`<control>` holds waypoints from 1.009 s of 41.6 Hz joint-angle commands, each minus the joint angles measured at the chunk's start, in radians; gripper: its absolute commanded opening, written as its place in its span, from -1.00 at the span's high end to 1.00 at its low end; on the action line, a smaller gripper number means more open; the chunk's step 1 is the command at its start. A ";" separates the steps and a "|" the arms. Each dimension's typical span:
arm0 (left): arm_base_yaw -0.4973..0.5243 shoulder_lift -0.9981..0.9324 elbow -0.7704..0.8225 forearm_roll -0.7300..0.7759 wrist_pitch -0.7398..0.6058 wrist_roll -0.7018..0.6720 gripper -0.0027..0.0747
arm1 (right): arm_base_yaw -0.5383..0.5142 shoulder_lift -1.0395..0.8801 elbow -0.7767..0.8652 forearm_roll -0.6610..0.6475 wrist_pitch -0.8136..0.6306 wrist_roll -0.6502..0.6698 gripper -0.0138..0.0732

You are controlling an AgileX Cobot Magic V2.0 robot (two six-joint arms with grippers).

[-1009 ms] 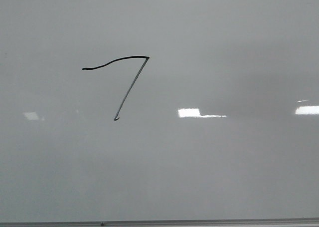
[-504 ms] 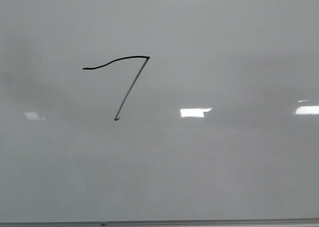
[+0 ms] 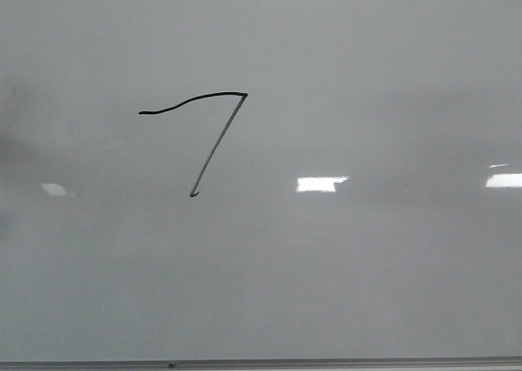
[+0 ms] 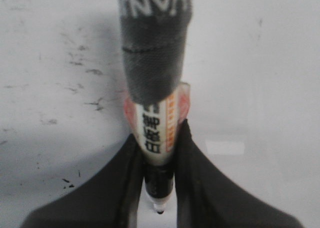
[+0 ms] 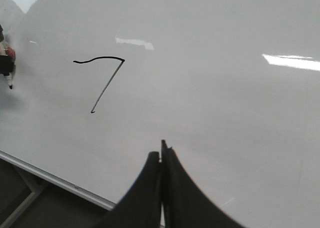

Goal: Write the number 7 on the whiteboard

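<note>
The number 7 (image 3: 214,139) is drawn in thin black line on the whiteboard (image 3: 367,265): a wavy top stroke and a fainter slanted downstroke ending in a small hook. It also shows in the right wrist view (image 5: 105,82). My left gripper (image 4: 159,158) is shut on a marker (image 4: 155,133) with a white and orange label, its tip pointing at the board. The marker tip also shows at the edge of the right wrist view (image 5: 8,67), left of the 7 and off the line. My right gripper (image 5: 161,155) is shut and empty over the board. Neither gripper shows in the front view.
A thin metal edge strip (image 3: 326,361) runs along the board's bottom, also seen in the right wrist view (image 5: 55,180). Bright light reflections (image 3: 320,183) lie on the board. Small dark specks (image 4: 95,103) mark the board in the left wrist view.
The 7 has shifted a few pixels to the right in the front view. A faint shadow has moved toward the left edge. The 7 itself looks unchanged.
</note>
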 commanded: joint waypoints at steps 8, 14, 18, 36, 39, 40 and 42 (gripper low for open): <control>0.001 -0.082 -0.034 -0.008 -0.054 -0.001 -0.20 | -0.007 0.005 -0.025 0.017 -0.057 -0.004 0.84; 0.020 -0.132 -0.034 -0.008 -0.035 -0.001 -0.23 | -0.007 0.005 -0.025 0.017 -0.057 -0.004 0.84; 0.022 -0.190 -0.034 -0.003 0.045 -0.001 -0.23 | -0.007 0.005 -0.025 0.017 -0.060 -0.004 0.84; 0.022 -0.782 0.057 0.094 0.178 -0.001 0.06 | -0.006 0.005 -0.025 0.017 -0.068 -0.004 0.84; 0.022 -0.884 0.086 0.094 0.205 -0.001 0.28 | -0.006 0.005 -0.025 0.017 -0.064 -0.004 0.84; 0.022 -0.914 0.095 0.094 0.216 -0.001 0.36 | -0.006 0.005 -0.025 0.017 -0.063 -0.004 0.84; 0.022 -0.987 0.114 0.094 0.248 -0.001 0.53 | -0.006 0.005 -0.025 0.017 -0.063 -0.004 0.84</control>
